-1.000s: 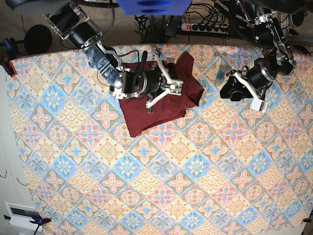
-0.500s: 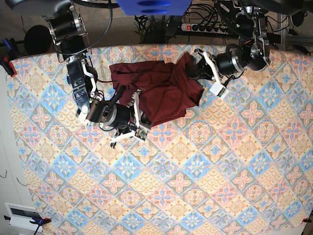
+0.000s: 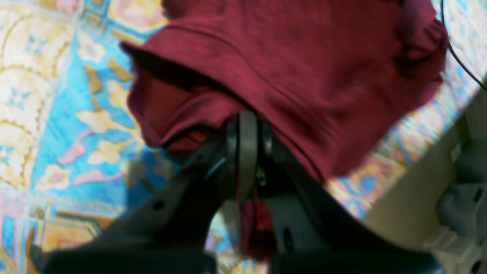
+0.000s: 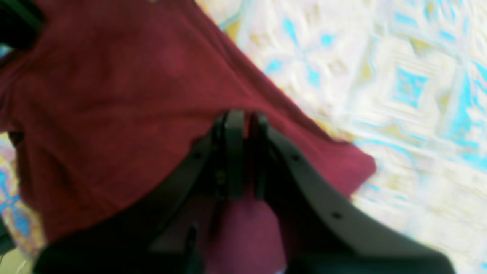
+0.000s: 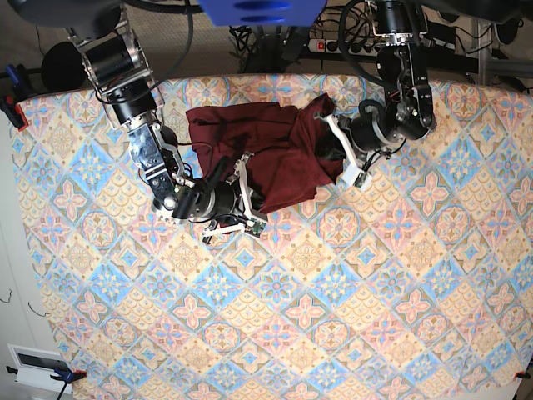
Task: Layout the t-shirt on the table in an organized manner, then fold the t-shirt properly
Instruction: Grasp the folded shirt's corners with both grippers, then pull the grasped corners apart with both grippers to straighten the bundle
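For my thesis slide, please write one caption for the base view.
Both grippers, left and right, pinch opposite sides of the bunched maroon t-shirt on the patterned table.

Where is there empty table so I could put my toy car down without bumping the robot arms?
The table is bare all across the near half, below the t-shirt. It is crowded at the far edge, where the left gripper and right gripper pinch the shirt.
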`<act>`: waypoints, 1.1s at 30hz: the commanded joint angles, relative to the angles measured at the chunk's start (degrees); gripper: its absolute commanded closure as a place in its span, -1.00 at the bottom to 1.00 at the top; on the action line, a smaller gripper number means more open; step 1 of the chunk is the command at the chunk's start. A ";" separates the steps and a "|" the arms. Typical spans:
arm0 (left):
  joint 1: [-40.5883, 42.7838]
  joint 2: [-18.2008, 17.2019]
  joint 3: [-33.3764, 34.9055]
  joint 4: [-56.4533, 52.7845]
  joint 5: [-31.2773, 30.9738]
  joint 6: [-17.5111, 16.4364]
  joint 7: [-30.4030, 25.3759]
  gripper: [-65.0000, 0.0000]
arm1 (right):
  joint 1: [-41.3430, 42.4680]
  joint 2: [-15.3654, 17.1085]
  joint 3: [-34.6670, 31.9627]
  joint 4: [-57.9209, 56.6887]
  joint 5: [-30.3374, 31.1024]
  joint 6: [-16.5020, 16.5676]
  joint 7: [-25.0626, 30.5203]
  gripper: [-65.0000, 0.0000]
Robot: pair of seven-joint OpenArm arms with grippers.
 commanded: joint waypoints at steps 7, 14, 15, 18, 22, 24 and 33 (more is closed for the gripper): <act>-7.58 2.41 -0.09 -3.35 3.48 -0.31 -4.67 1.00 | 0.80 0.69 5.70 -1.24 -16.50 0.12 -0.10 0.88; -9.43 3.11 -0.61 -4.14 3.66 -0.22 -7.39 1.00 | 0.27 0.96 12.12 2.36 -18.08 0.12 -0.10 0.88; -9.16 3.11 -0.61 -2.73 3.66 -0.22 -7.22 1.00 | 0.01 0.96 13.35 3.15 -18.08 0.12 -0.19 0.88; -5.56 3.11 -0.53 2.90 1.64 -0.22 -6.87 1.00 | -1.05 0.96 17.75 5.79 -18.08 0.12 -0.19 0.88; 0.68 2.67 -0.44 11.33 -2.76 -0.22 -6.08 1.00 | -0.87 0.96 21.97 6.49 -18.08 0.12 -0.10 0.88; 2.88 2.67 -0.44 13.53 -4.25 -0.22 -4.14 1.00 | -0.78 0.96 23.29 5.88 -18.08 0.12 -0.10 0.88; 7.10 3.02 5.36 13.71 -5.22 -0.22 -2.91 1.00 | 5.55 0.87 17.40 -1.51 -18.08 0.12 -0.02 0.88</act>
